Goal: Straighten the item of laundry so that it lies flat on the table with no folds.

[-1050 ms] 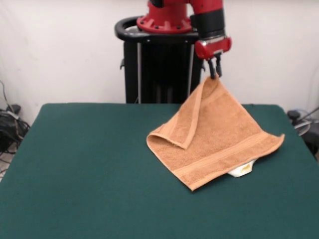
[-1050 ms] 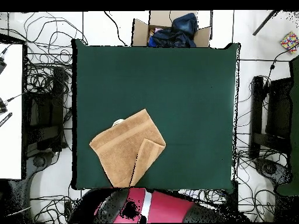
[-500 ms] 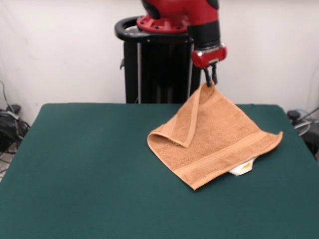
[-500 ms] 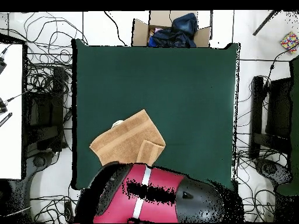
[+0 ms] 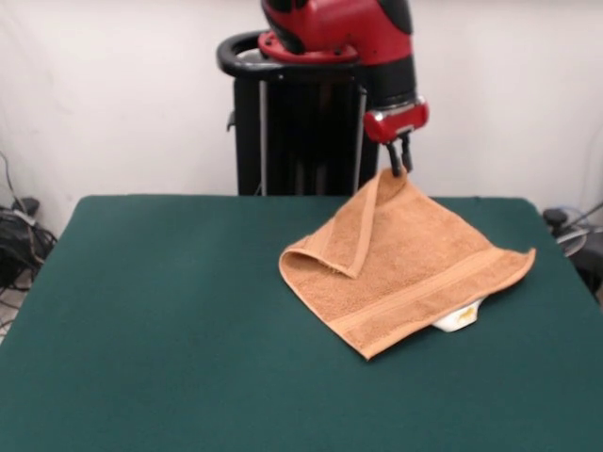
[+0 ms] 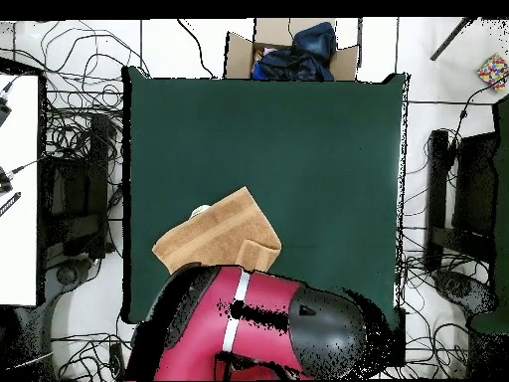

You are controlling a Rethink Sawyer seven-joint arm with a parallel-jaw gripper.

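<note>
The orange-tan towel (image 5: 415,264) lies on the right half of the green table (image 5: 170,330), with one corner lifted toward the far edge. My gripper (image 5: 399,170) is shut on that raised corner, just above the table's far side. A strip of the towel is folded over itself on its left part, and a white object pokes out under the near right edge. From overhead, the towel (image 6: 214,236) shows near the table's (image 6: 318,149) lower left, and the red arm covers its lower part and the gripper.
A black pedestal (image 5: 301,113) stands behind the table's far edge. Overhead, a cardboard box (image 6: 288,55) with dark clothes sits beyond the table's top edge, and cables lie on the floor at both sides.
The gripper has lowered and shifted slightly left with the towel corner, so the lifted part sags lower. In the overhead view the arm now covers more of the towel.
</note>
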